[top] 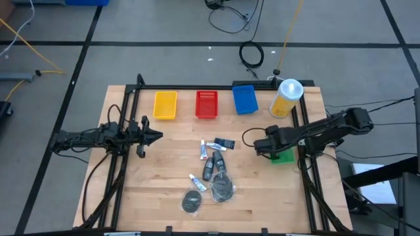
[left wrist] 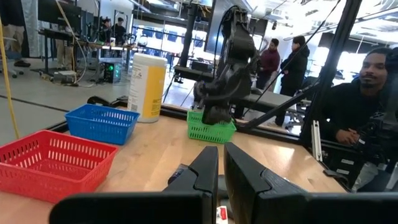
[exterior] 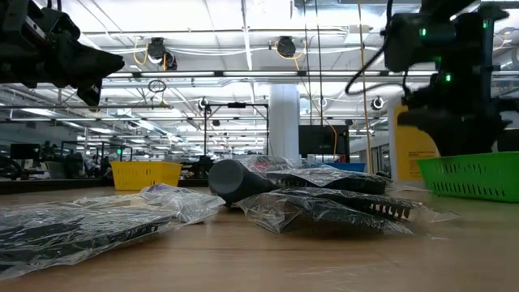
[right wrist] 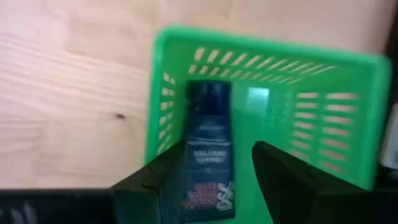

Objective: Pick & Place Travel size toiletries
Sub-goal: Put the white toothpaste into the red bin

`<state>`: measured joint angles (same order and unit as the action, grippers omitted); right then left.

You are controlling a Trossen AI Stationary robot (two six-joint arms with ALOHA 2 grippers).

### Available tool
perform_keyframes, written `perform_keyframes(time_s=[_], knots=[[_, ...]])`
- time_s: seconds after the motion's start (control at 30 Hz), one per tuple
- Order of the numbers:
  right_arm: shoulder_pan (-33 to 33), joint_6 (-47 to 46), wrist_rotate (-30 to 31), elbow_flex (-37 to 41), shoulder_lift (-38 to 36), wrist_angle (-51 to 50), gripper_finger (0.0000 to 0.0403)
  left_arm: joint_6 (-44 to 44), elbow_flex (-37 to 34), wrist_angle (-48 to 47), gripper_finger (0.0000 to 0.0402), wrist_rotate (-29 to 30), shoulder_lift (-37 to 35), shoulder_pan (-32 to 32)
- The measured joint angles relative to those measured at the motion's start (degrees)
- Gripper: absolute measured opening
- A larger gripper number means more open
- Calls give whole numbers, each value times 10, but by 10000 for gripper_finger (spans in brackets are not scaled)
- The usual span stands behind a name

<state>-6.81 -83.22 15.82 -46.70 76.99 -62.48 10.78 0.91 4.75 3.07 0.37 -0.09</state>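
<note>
The right hand hangs over the green basket, fingers apart, a dark tube still between them, just being let go; the left hand waits closed, the other toiletries close together on the worktop.

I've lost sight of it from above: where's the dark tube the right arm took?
In the right wrist view, the dark tube is over the green basket, between the right gripper's open jaws; that basket sits at the table's right edge, below the yellow bottle.
</note>
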Motion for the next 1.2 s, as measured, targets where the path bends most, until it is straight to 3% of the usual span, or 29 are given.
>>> perform_keyframes(time_s=[0.2, 0.37, 0.47, 0.57, 0.67, 0.77, 0.9, 0.97, 1.1, 1.2], knots=[[-30, 75, 103, -49, -65, 23, 171, -69, 0, 44, 26, -15, 0, -18], [-63, 309, 190, -38, -76, 276, 157, -103, 0, 123, 26, 7, 39, -62], [-66, 477, 183, 4, -54, 492, 152, -95, 0, 157, 26, 75, 103, -87], [-68, 603, 135, 61, -19, 724, 151, -62, 11, 177, 26, 137, 187, -106], [-66, 668, 60, 123, 28, 944, 153, -18, 54, 148, 26, 186, 279, -121], [-57, 695, 23, 168, 75, 1098, 156, 17, 130, 51, 26, 226, 370, -131], [-48, 716, 38, 182, 114, 1128, 162, 46, 228, -75, 26, 240, 481, -132], [-48, 739, 54, 182, 124, 1121, 166, 38, 253, -60, 26, 236, 528, -131], [-48, 774, 81, 182, 145, 1124, 172, 7, 276, 64, 26, 235, 605, -119], [-48, 779, 84, 182, 161, 1123, 173, 28, 317, 38, 26, 232, 658, -104]])
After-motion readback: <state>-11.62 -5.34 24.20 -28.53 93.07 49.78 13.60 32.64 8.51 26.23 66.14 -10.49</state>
